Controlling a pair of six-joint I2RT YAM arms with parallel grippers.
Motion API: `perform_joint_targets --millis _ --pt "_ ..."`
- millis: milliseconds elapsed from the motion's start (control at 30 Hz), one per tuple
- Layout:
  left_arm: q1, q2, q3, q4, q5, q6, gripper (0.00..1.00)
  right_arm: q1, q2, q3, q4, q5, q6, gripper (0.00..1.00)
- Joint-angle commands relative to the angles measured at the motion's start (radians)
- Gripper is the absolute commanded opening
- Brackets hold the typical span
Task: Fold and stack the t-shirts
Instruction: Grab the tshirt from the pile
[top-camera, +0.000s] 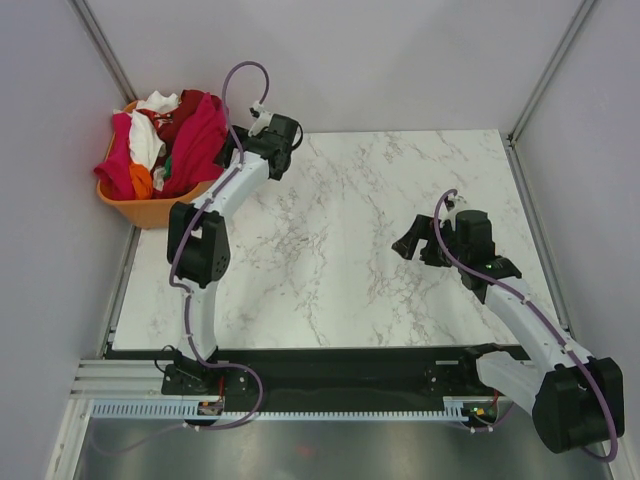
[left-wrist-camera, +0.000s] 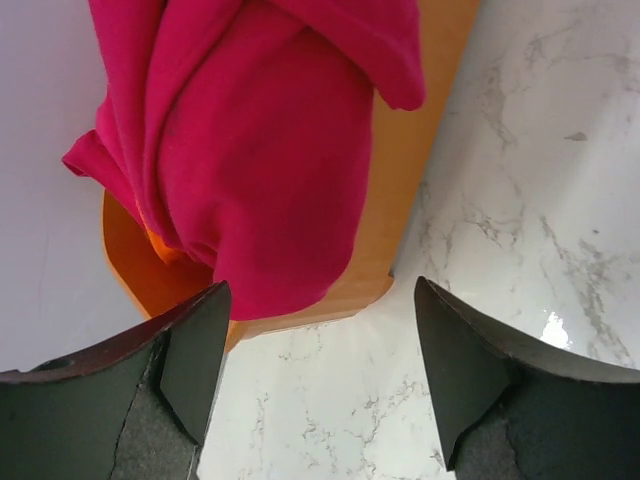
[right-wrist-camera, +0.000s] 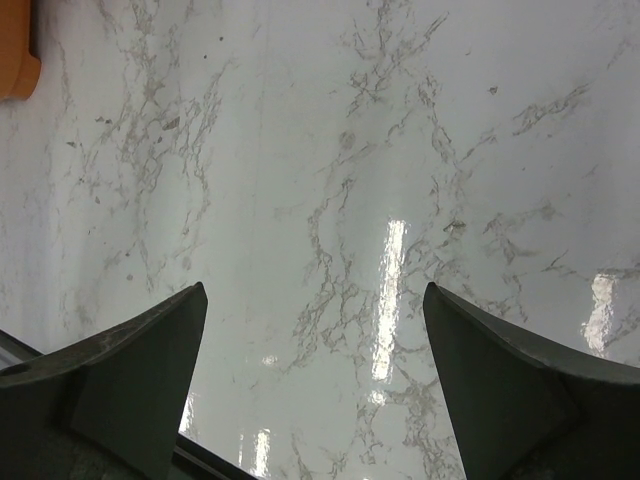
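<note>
Several t-shirts are heaped in an orange plastic basket (top-camera: 150, 214) at the table's far left: a crimson red one (top-camera: 197, 143) hangs over the right rim, with magenta (top-camera: 118, 160), white (top-camera: 147, 135) and maroon (top-camera: 185, 107) ones behind. In the left wrist view the red shirt (left-wrist-camera: 265, 150) drapes over the basket rim (left-wrist-camera: 400, 200). My left gripper (left-wrist-camera: 318, 375) is open and empty, just short of the basket over bare marble; it also shows in the top view (top-camera: 238, 150). My right gripper (top-camera: 408, 245) is open and empty over the table's right half (right-wrist-camera: 315, 385).
The white marble table (top-camera: 330, 250) lies between the arms. A corner of the basket (right-wrist-camera: 15, 50) shows at the upper left of the right wrist view. Grey walls and metal frame posts (top-camera: 545, 70) close in the table's far side and both flanks.
</note>
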Motion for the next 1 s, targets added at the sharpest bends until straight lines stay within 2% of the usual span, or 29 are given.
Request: perform_joint_targets --millis 0,167,367,400,467,500,533,567,700,833,967 --pt "0.027 -0.002 0.033 0.001 -0.072 0.02 0.82 0.003 0.0 0.027 0.005 -0.007 -0.019 0.98" --pt "0.055 0.013 0.008 0.001 -0.06 0.003 0.82 0.003 0.044 0.029 0.011 -0.021 -0.018 0.98" --pt "0.089 0.048 0.014 0.002 -0.023 0.002 0.7 0.001 0.06 0.024 0.014 -0.022 -0.018 0.98" --pt "0.09 0.051 0.016 0.002 -0.022 0.002 0.62 0.001 0.061 0.023 0.016 -0.022 -0.019 0.98" --pt "0.09 0.059 0.016 0.001 -0.022 0.005 0.57 0.003 0.064 0.024 0.016 -0.018 -0.019 0.98" --pt "0.09 0.057 0.013 0.001 -0.022 0.003 0.46 0.001 0.067 0.024 0.016 -0.018 -0.019 0.98" --pt "0.089 0.045 0.008 0.001 -0.023 0.003 0.42 0.001 0.069 0.024 0.017 -0.019 -0.019 0.98" --pt "0.089 0.036 0.004 0.001 -0.025 0.003 0.27 0.003 0.07 0.023 0.016 -0.018 -0.019 0.98" --pt "0.092 -0.022 0.019 0.001 -0.032 0.019 0.02 0.003 0.072 0.02 0.016 -0.016 -0.021 0.98" --pt "0.102 -0.084 0.118 -0.001 -0.061 0.091 0.02 0.003 0.073 0.02 0.016 -0.021 -0.018 0.98" --pt "0.147 -0.116 0.378 -0.006 -0.034 0.163 0.02 0.001 0.08 0.021 0.016 -0.038 -0.018 0.98"
